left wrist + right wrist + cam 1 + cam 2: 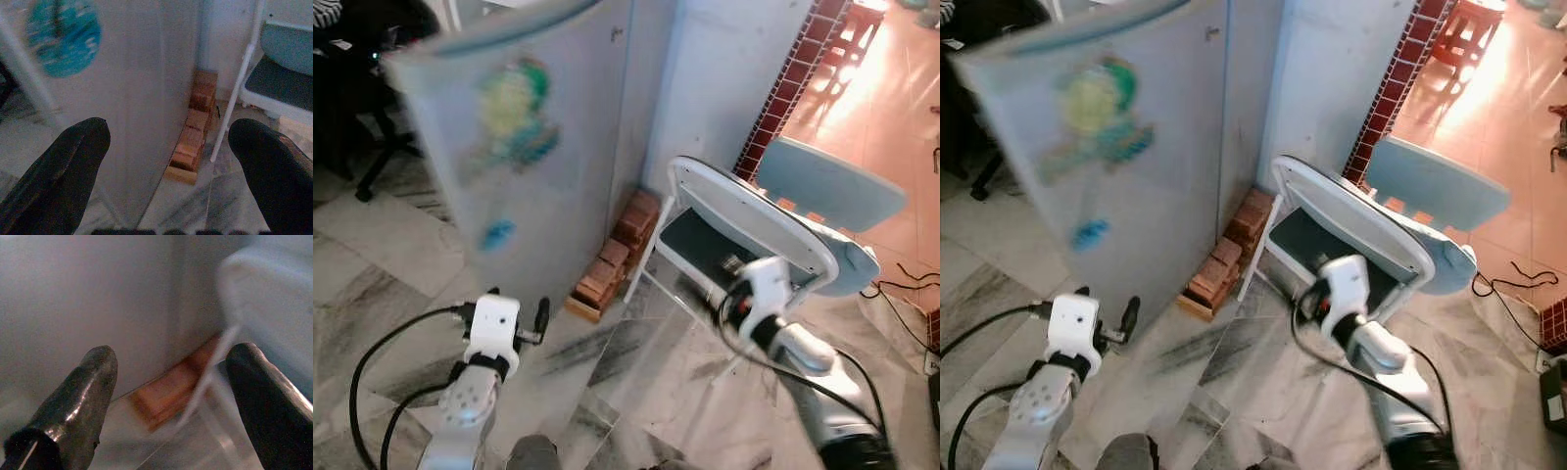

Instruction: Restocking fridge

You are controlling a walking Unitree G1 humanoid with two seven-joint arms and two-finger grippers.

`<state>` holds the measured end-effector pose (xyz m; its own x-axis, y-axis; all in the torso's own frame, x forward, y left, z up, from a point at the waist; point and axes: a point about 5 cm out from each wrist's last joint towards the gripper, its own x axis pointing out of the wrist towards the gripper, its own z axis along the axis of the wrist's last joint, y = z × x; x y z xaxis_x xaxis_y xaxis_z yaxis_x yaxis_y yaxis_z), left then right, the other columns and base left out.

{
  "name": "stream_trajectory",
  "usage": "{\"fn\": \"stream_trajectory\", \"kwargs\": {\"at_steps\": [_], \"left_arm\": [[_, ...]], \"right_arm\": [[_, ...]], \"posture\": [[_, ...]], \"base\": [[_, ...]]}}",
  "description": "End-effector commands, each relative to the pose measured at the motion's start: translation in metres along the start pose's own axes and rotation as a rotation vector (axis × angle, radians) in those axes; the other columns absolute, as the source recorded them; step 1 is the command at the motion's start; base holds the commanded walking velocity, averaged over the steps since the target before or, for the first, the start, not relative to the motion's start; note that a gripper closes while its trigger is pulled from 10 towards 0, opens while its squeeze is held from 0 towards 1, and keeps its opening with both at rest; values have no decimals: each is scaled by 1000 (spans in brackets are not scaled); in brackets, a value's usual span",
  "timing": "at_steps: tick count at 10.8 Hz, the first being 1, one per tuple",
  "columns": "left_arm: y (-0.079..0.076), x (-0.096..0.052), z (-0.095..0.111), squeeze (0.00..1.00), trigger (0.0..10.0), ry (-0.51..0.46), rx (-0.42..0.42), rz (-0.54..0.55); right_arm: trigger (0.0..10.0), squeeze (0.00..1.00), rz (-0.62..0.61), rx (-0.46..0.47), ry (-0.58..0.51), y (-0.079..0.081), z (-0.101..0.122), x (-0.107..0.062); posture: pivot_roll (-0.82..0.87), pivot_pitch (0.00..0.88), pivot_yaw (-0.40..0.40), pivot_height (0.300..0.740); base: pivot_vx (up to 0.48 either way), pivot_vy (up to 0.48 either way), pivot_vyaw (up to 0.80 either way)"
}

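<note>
Fridge blurred, sticker perhaps cartoon; both jaws apart, empty

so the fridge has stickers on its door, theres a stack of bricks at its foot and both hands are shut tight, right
Not quite: both hands are open. The left wrist view shows the left hand with its black fingers spread wide, and the right wrist view shows the same for the right hand. The rest holds: stickers on the fridge door, bricks at its foot.
</note>
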<state>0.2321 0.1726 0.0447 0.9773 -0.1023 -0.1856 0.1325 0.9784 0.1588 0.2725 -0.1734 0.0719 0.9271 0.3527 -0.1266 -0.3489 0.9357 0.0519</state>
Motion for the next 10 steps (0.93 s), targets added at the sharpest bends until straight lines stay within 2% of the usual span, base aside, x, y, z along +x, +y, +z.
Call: {"fn": "stream_trajectory", "kwargs": {"at_steps": [1, 2, 5, 10], "left_arm": [[2, 1, 2, 0, 10000, -12, 3, 16], [4, 6, 6, 0, 10000, -34, 21, 33], [4, 10, 11, 0, 10000, -53, 12, 30], [6, 13, 14, 0, 10000, -63, -10, 43]], "right_arm": [[10000, 0, -82, -22, -11, -10, 0, -4], [10000, 0, -223, -1, -39, -15, -6, -10], [10000, 0, -350, -10, -45, -19, -13, -16], [10000, 0, -389, -1, -63, -16, -17, -13]], "posture": [[145, 38, -78, 740], [135, 19, -68, 740], [115, 14, -51, 740], [106, 9, -44, 740]], "base": [[0, 334, 0], [0, 480, 0], [0, 480, 0], [0, 480, -769]]}}
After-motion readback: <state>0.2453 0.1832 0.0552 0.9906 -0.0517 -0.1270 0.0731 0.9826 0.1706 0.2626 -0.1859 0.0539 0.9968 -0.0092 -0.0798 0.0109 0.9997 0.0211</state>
